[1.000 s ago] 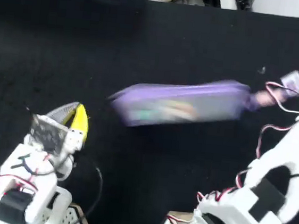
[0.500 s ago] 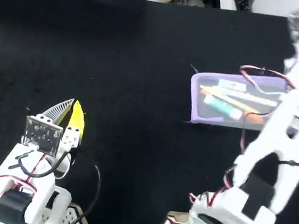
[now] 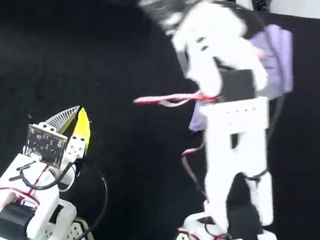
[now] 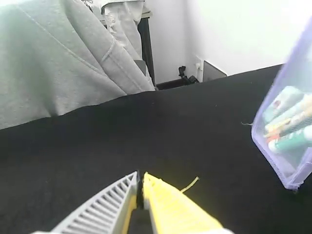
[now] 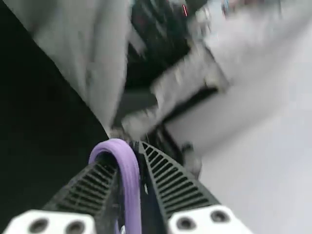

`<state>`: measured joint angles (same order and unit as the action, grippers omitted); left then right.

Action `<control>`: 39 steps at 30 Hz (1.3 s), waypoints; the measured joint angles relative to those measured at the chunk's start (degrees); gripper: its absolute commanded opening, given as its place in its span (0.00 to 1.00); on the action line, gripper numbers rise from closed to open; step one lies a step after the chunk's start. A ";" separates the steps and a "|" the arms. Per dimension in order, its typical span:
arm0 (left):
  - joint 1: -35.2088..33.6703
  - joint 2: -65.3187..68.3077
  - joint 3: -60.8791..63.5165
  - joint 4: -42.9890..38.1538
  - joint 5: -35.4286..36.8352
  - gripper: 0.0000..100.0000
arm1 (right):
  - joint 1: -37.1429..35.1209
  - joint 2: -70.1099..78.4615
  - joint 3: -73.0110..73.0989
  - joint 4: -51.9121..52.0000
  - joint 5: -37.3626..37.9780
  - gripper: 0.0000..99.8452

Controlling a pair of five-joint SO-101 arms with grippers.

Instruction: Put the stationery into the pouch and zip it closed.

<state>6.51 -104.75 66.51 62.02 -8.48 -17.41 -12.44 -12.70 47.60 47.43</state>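
The purple see-through pouch hangs off the table at the right, partly hidden behind the raised right arm. In the left wrist view the pouch stands on end with several pens inside. My right gripper is shut on the pouch's purple loop, pointing up at the room. My left gripper is held above the table at the near left, far from the pouch, its grey and yellow fingers shut on nothing.
Black cloth covers the table. Grey fabric hangs behind the far edge. Red and white cables trail from the right arm. A short yellow thread sticks out from the left gripper's yellow finger.
The right arm swung up and toward the middle, lifting the pouch, which had slid right across the cloth, off the table. The left arm stayed almost still.
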 measured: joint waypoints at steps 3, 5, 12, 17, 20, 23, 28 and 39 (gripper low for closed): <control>0.00 0.00 0.97 0.00 0.09 0.03 | -7.56 0.09 -3.69 -1.41 0.00 0.01; 0.00 0.00 1.14 0.00 0.09 0.03 | -11.25 0.97 -7.12 -4.31 0.00 0.01; 0.00 0.00 1.14 0.00 0.09 0.03 | -18.64 14.86 -26.73 -10.29 -3.34 0.03; 0.00 0.00 1.14 0.00 0.09 0.03 | -24.18 28.48 -45.98 -10.29 -5.63 0.06; 0.00 0.00 1.14 0.00 0.09 0.03 | -26.11 34.99 -56.35 -10.29 -5.80 0.06; 0.00 0.00 1.14 0.00 0.09 0.03 | -26.11 39.03 -61.36 -9.58 -4.84 0.06; 0.00 0.00 1.14 0.00 0.09 0.03 | -23.74 40.35 -62.15 1.23 -4.75 0.06; 0.00 0.00 1.14 0.00 0.09 0.03 | -8.62 52.75 -59.60 33.85 -4.31 0.32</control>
<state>6.51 -104.75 67.65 62.02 -8.40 -26.02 40.31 -72.31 81.45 43.12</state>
